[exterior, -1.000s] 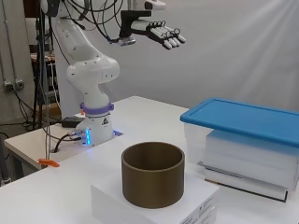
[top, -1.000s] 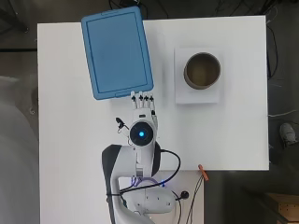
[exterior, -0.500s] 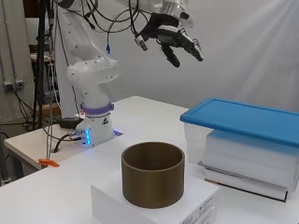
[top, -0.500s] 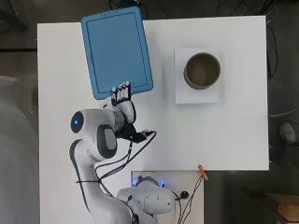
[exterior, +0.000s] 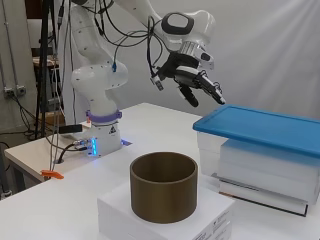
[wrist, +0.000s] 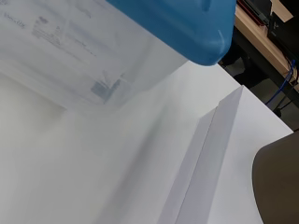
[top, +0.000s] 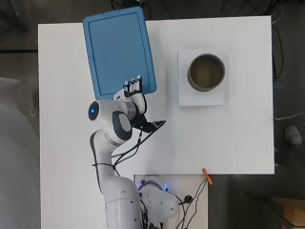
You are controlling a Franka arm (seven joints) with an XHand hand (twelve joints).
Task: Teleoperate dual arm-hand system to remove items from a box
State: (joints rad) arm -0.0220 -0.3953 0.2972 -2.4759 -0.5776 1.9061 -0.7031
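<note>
A translucent white box with a blue lid (top: 119, 50) stands at the table's far left; the lid (exterior: 262, 127) is on. My hand (top: 134, 95) hovers above the lid's near edge, fingers straight and spread, holding nothing. From the side, the hand (exterior: 197, 82) points down toward the lid's near corner and stays clear of it. The wrist view shows the lid's corner (wrist: 187, 23) and the box wall (wrist: 84, 60) close by.
A brown round container (top: 206, 72) stands on a flat white box (top: 201, 98) at the table's right; both show in the side view as the container (exterior: 162, 186) and its white base (exterior: 165, 220). An orange clip (top: 207, 175) lies at the near edge.
The arm swung left and lowered, carrying the hand from high above the table to just over the blue lid's near edge. The box and container have not moved.
</note>
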